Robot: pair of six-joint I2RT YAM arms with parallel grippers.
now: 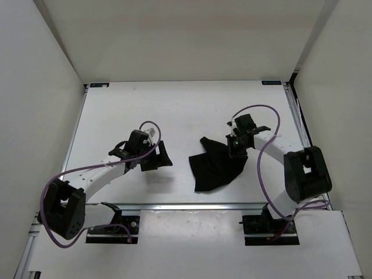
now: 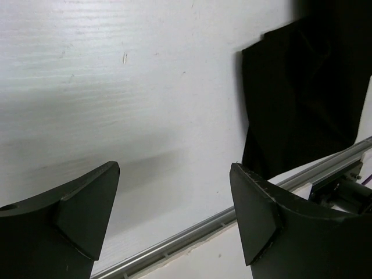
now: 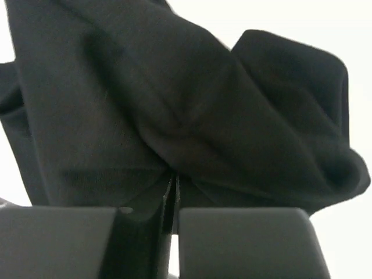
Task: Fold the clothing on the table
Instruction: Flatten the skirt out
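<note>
The clothing [image 1: 213,165] is a crumpled black piece on the white table [image 1: 174,110], right of centre and near the front rail. My right gripper [image 1: 236,146] is at its upper right edge, shut on a fold of the clothing [image 3: 192,110], which fills the right wrist view and bunches up from the closed jaws. My left gripper [image 1: 156,157] stands open left of the clothing, apart from it, with nothing between its fingers [image 2: 87,203]. In the left wrist view the clothing [image 2: 296,93] lies at the upper right.
An aluminium rail [image 1: 192,205] runs along the table's front edge, just below the clothing, seen also as the rail [image 2: 192,229] in the left wrist view. White walls [image 1: 40,87] close in the left, right and back. Purple cables [image 1: 270,125] loop off both arms.
</note>
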